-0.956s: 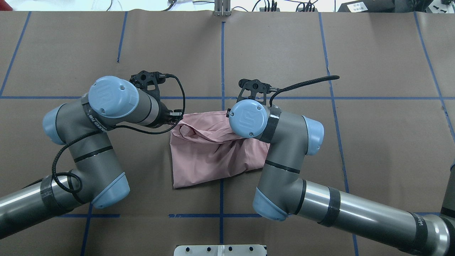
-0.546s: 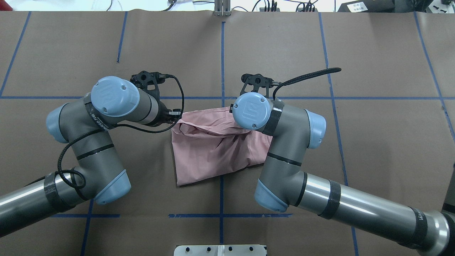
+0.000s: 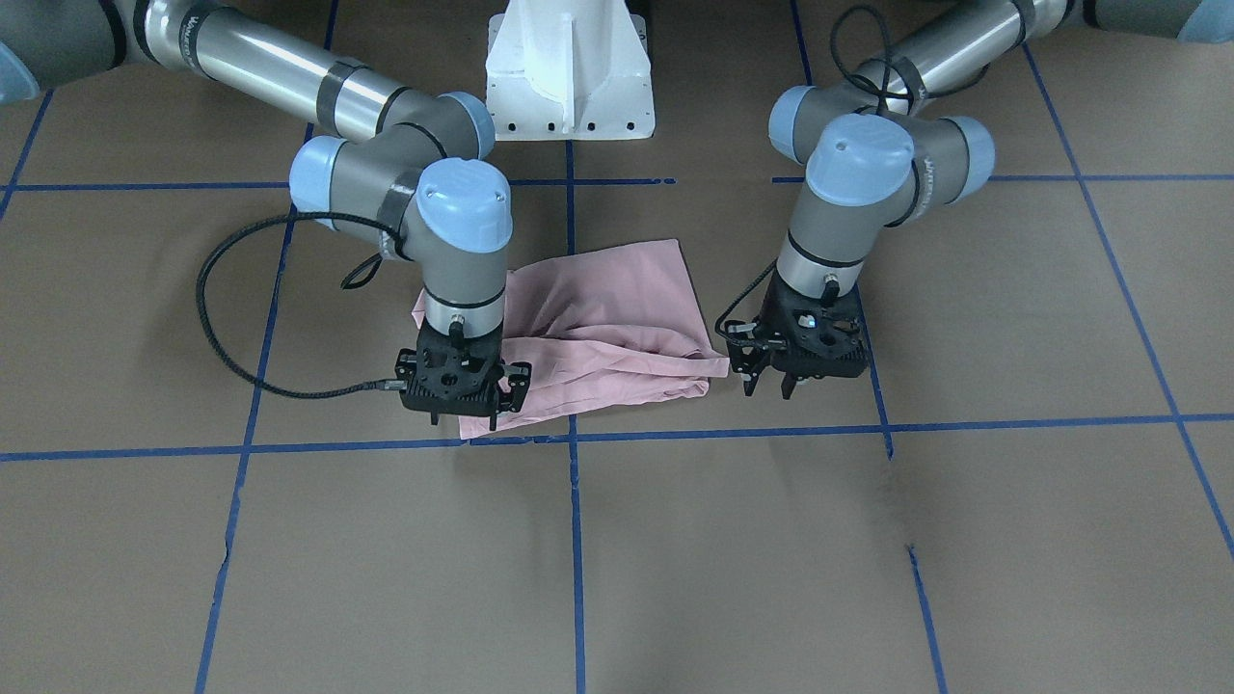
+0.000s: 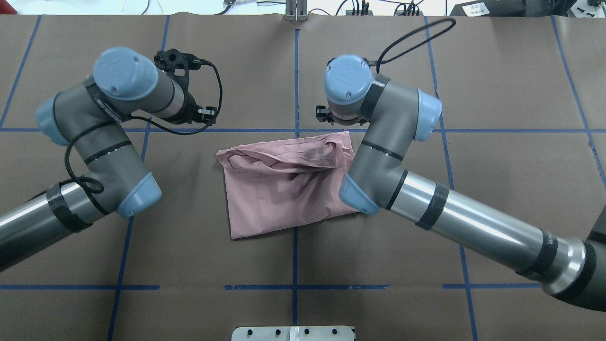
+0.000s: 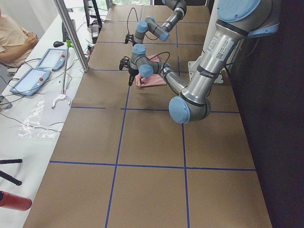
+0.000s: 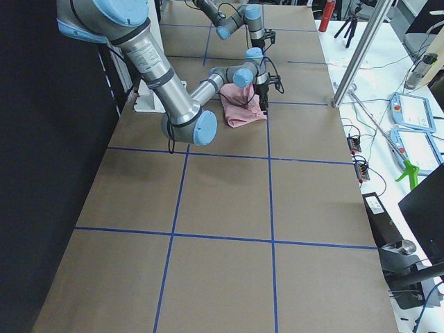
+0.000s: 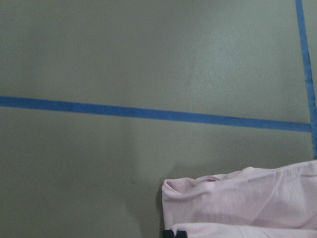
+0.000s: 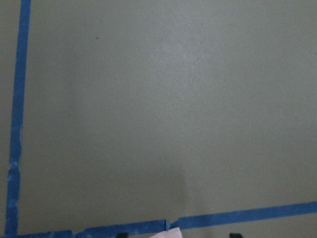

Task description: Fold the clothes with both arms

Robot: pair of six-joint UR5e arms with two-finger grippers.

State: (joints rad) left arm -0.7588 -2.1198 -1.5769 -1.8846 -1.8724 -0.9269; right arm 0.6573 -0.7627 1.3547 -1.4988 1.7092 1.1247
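Observation:
The pale pink T-shirt point(image 3: 607, 318) point(image 4: 279, 199) lies folded on the brown table, plain side up, with its far edge bunched in wrinkles. My left gripper point(image 3: 768, 388) hangs just beyond the shirt's far left corner, open and holding nothing. My right gripper point(image 3: 464, 417) hovers over the far right corner, fingers apart, empty. In the left wrist view the shirt point(image 7: 247, 203) fills the lower right. In the right wrist view only a tip of the shirt point(image 8: 171, 233) shows at the bottom edge. The overhead view shows both grippers' fingers beside the wrists.
Blue tape lines point(image 4: 296, 76) grid the table. The white pedestal base point(image 3: 569, 77) stands at the robot's side. A person point(image 5: 14, 38) sits by tablets point(image 5: 23, 80) and a metal post point(image 5: 71, 33) beyond the table's far edge.
Both wrists have moved toward the table's far side, away from the shirt's far edge. The shirt has settled flatter, its far edge lying on the table.

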